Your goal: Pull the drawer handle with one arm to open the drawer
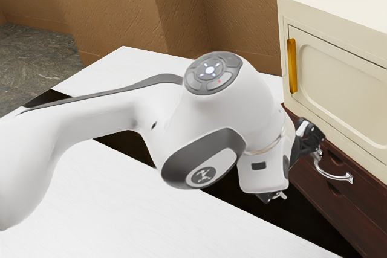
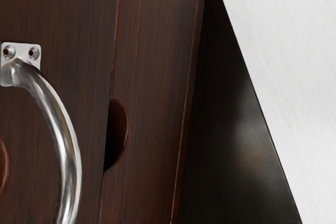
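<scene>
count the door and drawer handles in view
2: a curved silver handle on the dark wood drawer, and an upright gold handle on the cream cabinet door. More may be hidden behind the arm.

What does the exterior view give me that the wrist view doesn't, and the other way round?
Exterior view: my arm, the open gripper near the handle, and the cream cabinet with its yellow pull.
Wrist view: two screws on the handle's mounting plate.
Both: the curved metal handle, dark wood front and white table.
</scene>
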### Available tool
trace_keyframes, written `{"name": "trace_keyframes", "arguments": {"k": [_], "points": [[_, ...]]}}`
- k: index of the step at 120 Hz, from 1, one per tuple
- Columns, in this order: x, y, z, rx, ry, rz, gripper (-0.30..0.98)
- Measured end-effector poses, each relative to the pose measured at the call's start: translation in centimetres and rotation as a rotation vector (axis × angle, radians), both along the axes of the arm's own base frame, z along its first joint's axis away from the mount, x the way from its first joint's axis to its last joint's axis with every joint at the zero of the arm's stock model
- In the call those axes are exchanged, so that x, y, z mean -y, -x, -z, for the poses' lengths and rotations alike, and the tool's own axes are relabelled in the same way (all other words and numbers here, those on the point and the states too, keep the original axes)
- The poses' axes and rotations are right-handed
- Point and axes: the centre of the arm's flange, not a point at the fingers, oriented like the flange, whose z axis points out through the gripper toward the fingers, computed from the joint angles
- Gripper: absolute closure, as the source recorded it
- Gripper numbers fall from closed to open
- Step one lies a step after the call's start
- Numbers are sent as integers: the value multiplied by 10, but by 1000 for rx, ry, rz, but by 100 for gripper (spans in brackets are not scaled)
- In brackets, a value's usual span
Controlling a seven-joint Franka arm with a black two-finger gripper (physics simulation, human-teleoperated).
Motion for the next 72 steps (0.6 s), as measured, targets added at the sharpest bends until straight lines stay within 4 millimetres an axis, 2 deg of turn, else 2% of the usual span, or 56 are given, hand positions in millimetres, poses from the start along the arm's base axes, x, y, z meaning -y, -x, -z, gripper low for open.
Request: {"name": "trace_keyframes", "arguments": {"k": [18, 38, 72], "points": [[-1, -5, 2, -2, 3, -2, 0], [10, 0, 3, -6, 6, 22, 0], [15, -5, 21, -28, -3, 27, 0]]}}
